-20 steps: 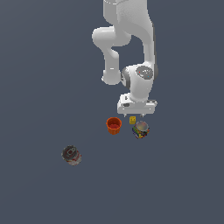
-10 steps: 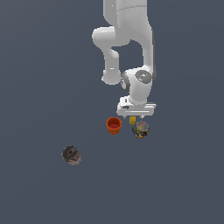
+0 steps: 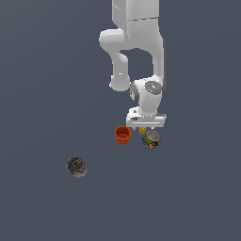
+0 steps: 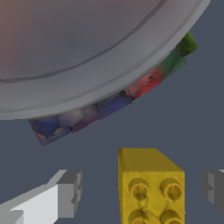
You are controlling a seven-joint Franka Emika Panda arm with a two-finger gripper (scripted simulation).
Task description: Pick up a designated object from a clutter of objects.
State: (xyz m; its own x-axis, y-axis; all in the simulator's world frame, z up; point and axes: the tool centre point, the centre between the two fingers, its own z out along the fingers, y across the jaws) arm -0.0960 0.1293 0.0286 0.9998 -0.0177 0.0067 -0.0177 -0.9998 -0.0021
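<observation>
The tiny yellow studded brick (image 4: 151,186) lies on the floor between my two fingertips in the wrist view; in the exterior view the brick (image 3: 142,130) peeks out just under my hand. My gripper (image 3: 145,126) is open, low over the brick, with a gap on each side of it; it also shows in the wrist view (image 4: 144,192). One finger (image 4: 61,194) shows clearly, the other only at the frame's edge. The multicoloured can (image 3: 151,139) stands just beside the brick and fills much of the wrist view (image 4: 113,103). The orange-red cup (image 3: 123,134) stands on the exterior view's left of my hand.
A dark grey-and-red can (image 3: 76,166) stands apart, far toward the exterior view's left and lower down. The floor is plain dark grey-blue. The white arm rises from the hand toward the top of the exterior view.
The hand has come down closer to the floor over the brick. The cup and both cans have not moved.
</observation>
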